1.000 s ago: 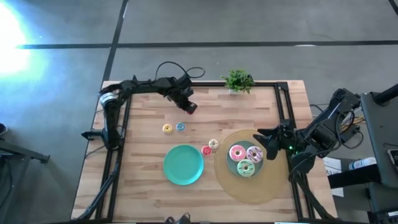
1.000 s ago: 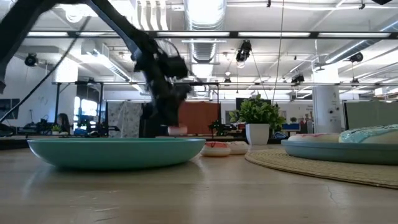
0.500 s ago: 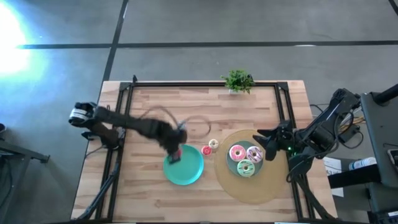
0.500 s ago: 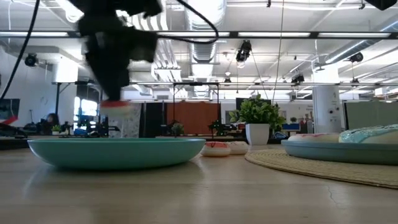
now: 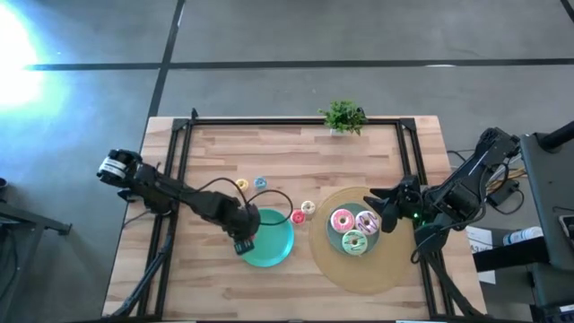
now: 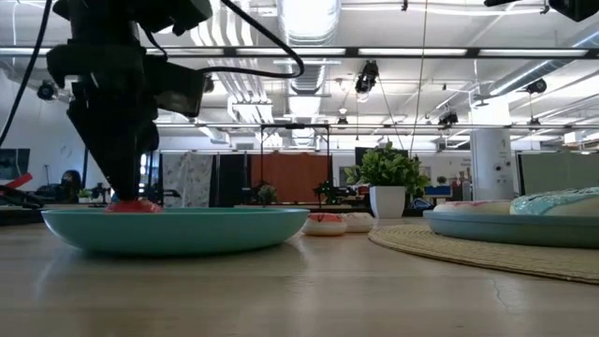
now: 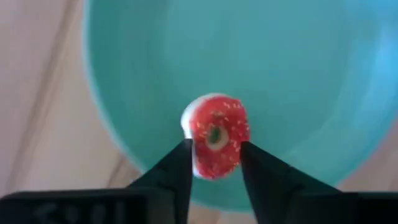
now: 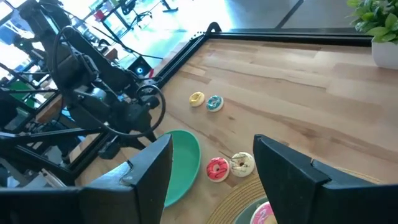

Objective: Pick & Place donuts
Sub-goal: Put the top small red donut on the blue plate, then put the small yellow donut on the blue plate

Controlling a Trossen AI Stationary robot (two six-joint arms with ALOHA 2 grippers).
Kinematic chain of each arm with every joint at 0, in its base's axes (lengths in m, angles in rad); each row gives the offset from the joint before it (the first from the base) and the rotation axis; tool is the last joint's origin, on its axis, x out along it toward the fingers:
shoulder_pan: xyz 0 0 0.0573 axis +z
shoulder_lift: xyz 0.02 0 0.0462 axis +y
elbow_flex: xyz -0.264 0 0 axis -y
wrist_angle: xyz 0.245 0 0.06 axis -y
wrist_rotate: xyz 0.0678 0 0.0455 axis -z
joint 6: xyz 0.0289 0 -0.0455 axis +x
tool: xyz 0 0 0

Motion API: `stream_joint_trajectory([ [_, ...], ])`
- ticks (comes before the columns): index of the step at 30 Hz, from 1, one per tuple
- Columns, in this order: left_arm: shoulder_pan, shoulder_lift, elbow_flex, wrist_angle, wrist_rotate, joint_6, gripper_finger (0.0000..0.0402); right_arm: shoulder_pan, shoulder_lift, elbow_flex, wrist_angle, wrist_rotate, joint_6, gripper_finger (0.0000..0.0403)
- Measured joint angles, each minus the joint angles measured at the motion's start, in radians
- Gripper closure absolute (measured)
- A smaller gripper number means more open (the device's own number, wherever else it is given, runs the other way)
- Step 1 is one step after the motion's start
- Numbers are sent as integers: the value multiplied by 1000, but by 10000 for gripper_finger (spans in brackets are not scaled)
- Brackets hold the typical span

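Note:
A tiny red donut (image 7: 216, 134) lies on the left part of a teal plate (image 5: 276, 249) at the table's near middle. My left gripper (image 5: 246, 237) stands over it, open, pointing down, with a finger on either side of the donut. Yellow (image 5: 241, 185), blue (image 5: 260, 183), red-pink (image 5: 297, 216) and cream (image 5: 308, 208) tiny donuts lie on the wood. Pink (image 5: 342, 220), white-purple (image 5: 366, 222) and green (image 5: 354, 241) larger donuts sit on a second teal plate on a round woven mat (image 5: 381, 269). My right gripper (image 5: 381, 208) waits open at that mat's right side. My left gripper comes from above with its two fingers (image 7: 180, 168) on either side of the red donut's rim (image 7: 198, 163). Whether they touch it I cannot tell. The donut lies frosting up on the teal plate (image 6: 134, 205).
A small potted plant (image 5: 343, 117) stands at the far edge. Black frame rails (image 5: 179, 152) run along the table's left, far and right sides. Bare wood lies near the front edge and at the far left.
My left gripper has swung from the table's far middle toward the near edge, carrying the red donut over the teal plate's left part. It has then come down, and the donut, which hung above the plate half a second ago, now rests on it.

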Motion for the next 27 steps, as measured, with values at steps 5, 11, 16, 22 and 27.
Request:
stream_joint_trajectory([
  [5, 4, -5, 54, -163, -116, 38, 259, 0, 0, 0, 2, 0, 15, 187],
  [11, 108, -75, 105, -248, -265, 59, 258, -1, 0, 0, 2, 0, 15, 187],
  [16, 369, -110, 44, -243, -211, 115, 257, -1, 1, 0, 2, 0, 19, 187],
  [22, 639, -112, -24, -158, 2, 264, 257, -1, 6, 0, 4, 0, 26, 187],
  [27, 729, -112, -86, -90, 103, 327, 257, 0, 18, 0, 5, 0, 26, 187],
])
